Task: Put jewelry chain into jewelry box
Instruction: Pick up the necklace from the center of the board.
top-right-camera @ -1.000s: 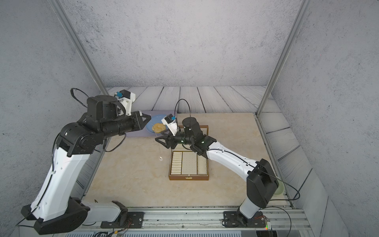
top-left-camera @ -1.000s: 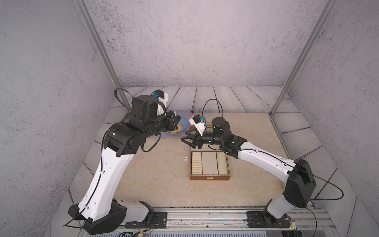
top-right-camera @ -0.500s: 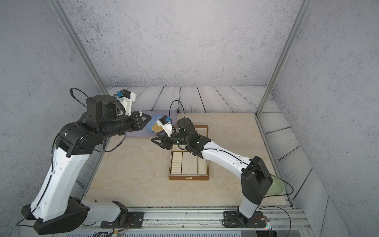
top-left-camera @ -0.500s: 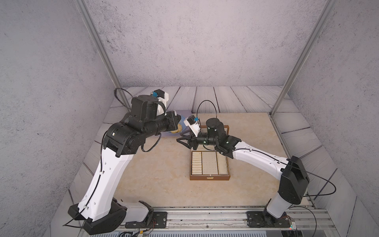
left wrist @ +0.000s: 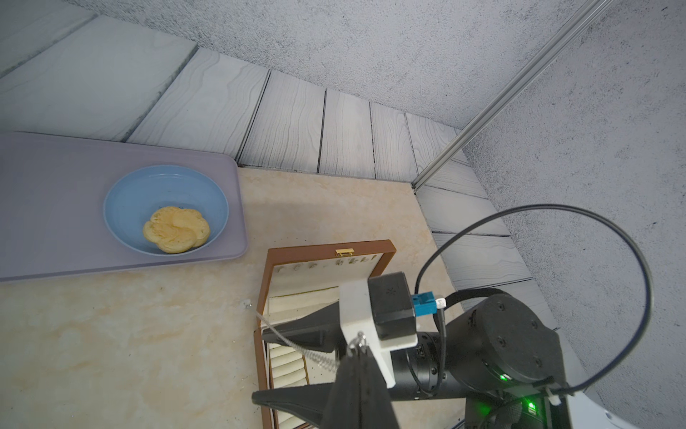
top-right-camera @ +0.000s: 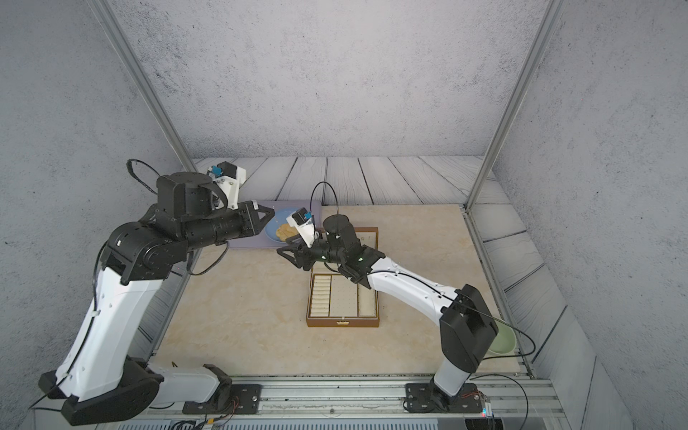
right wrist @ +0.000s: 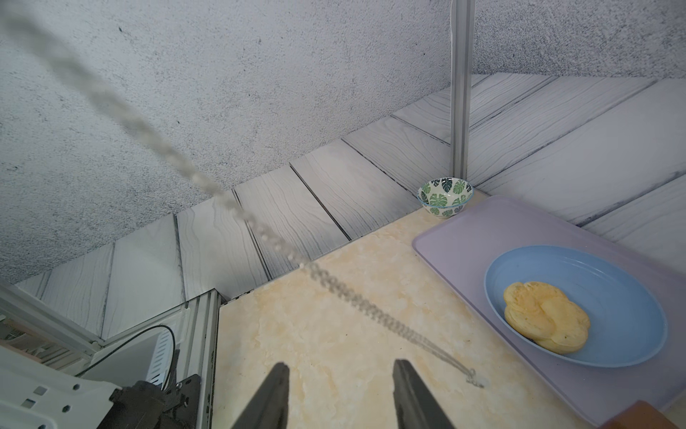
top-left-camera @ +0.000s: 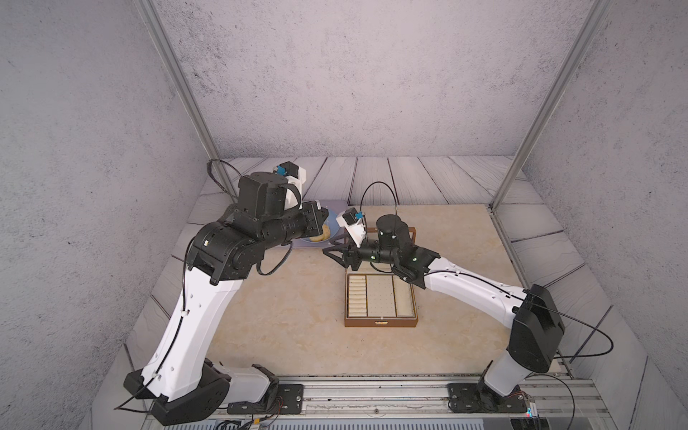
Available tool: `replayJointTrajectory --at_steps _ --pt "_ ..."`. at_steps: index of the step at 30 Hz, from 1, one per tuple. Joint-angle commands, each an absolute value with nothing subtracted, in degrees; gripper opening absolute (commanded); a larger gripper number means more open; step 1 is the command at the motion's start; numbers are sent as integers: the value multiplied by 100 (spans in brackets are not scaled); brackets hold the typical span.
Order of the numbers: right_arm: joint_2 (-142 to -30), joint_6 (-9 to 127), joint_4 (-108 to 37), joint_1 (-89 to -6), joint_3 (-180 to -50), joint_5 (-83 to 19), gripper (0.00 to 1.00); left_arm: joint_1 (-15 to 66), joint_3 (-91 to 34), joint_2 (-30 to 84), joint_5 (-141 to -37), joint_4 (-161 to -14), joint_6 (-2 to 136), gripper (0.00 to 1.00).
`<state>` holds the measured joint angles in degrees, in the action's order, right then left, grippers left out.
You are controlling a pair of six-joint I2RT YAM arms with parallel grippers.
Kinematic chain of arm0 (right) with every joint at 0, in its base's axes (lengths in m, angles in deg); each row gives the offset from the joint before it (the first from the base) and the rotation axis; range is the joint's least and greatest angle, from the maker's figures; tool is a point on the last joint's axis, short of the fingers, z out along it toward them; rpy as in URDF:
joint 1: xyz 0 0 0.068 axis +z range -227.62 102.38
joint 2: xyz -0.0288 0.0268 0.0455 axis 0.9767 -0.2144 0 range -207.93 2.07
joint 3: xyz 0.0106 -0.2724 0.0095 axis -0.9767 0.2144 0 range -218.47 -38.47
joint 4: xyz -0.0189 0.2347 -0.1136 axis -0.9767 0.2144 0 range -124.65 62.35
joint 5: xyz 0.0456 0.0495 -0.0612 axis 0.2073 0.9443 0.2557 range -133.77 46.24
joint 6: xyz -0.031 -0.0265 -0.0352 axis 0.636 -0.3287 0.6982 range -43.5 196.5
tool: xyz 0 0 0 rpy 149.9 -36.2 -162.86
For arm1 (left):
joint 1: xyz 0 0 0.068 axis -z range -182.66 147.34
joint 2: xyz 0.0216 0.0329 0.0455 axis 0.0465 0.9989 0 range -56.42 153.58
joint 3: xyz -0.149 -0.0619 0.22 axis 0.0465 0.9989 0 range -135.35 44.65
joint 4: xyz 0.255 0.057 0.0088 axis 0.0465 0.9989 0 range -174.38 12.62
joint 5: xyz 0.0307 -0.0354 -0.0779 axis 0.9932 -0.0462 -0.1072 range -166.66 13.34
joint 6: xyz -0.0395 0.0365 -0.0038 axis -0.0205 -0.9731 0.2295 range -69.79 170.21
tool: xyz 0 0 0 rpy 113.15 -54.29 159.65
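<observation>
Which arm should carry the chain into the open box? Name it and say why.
Right, probably. The left gripper is shut on the jewelry chain and could hand it over; the right gripper is open, empty and nearer the jewelry box.

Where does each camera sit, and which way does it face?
Top views: high at the front, looking down on the table and jewelry box; left arm and right arm show nearly whole.
Left wrist: on the left arm, looking past the left gripper, shut on the jewelry chain, toward the right arm's wrist and the box.
Right wrist: on the right arm, looking over the open right gripper toward the lilac tray.
Shared: both wrist views show the chain, tray and blue bowl.
</observation>
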<state>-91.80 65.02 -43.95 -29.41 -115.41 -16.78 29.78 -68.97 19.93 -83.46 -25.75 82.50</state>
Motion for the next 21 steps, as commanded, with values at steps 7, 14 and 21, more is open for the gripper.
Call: replayJointTrajectory --at_steps 7,14,21 --pt "-8605 6529 -4486 -2941 -11182 -1794 48 3019 -7083 2123 -8325 -2617 8175 0" --pt "-8826 6384 -4599 -2879 -11443 -1518 48 3021 -7128 2138 -8388 -2636 8210 0" --pt "-9044 6374 -4687 -2858 -11603 -1616 47 3016 -7127 2088 -8400 -2631 8228 0"
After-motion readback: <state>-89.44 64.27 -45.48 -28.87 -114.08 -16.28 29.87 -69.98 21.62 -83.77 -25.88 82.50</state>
